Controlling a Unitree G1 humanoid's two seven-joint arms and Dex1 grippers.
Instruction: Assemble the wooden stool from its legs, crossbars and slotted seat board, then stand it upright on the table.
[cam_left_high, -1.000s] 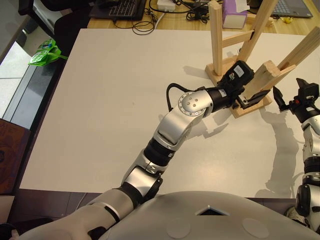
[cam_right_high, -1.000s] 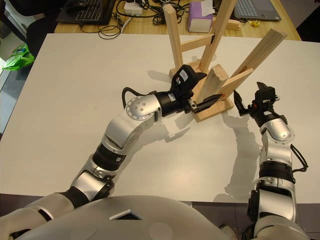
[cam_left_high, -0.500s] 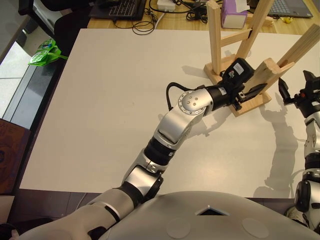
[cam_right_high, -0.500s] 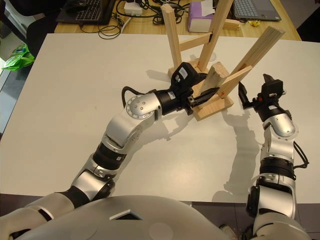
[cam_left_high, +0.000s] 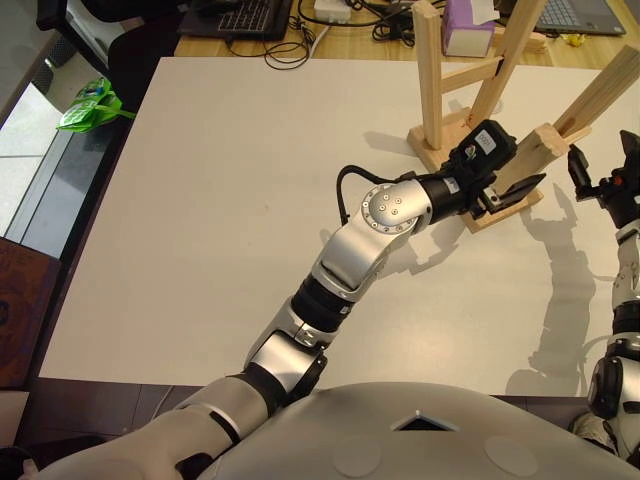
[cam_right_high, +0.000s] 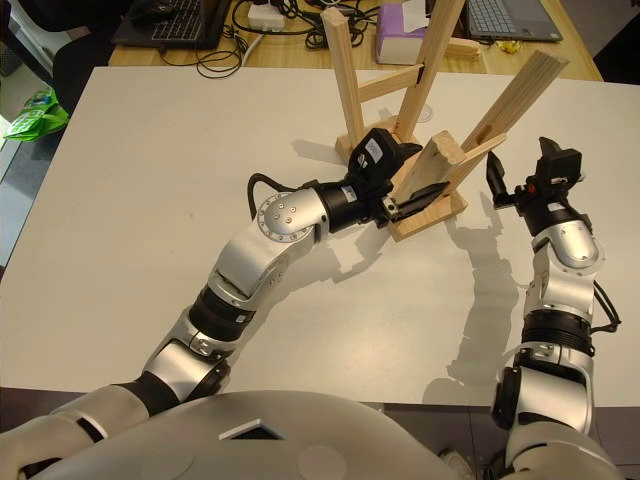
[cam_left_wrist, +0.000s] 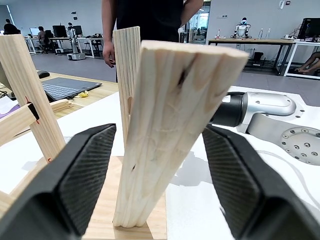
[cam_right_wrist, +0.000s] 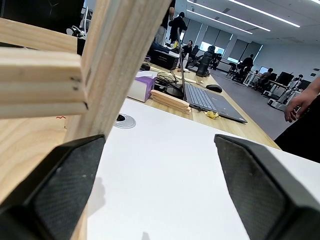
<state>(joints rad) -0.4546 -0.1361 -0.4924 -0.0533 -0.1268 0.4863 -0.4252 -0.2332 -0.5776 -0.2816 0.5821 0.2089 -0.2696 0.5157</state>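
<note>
The stool stands upside down at the table's far right, its seat board (cam_right_high: 443, 212) flat on the table. Two legs (cam_right_high: 345, 70) rise upright with a crossbar (cam_right_high: 390, 85) between them. A third leg (cam_right_high: 520, 95) leans to the right. My left gripper (cam_right_high: 418, 196) is open around a short leaning leg (cam_left_wrist: 165, 125) near its upper end, a black pad (cam_left_wrist: 75, 185) on each side. My right gripper (cam_right_high: 524, 170) hangs open just right of the leaning leg, nothing between its pads (cam_right_wrist: 260, 200).
Beyond the table's far edge lie a purple tissue box (cam_right_high: 405, 30), a keyboard (cam_right_high: 170, 20), cables and a laptop (cam_right_high: 500, 15). A green bag (cam_left_high: 90, 105) sits off the left edge. The white table (cam_left_high: 230, 200) is bare to the left and in front.
My right gripper has risen and drawn back to the right, away from the seat board's corner. My left gripper has stayed at the short leg.
</note>
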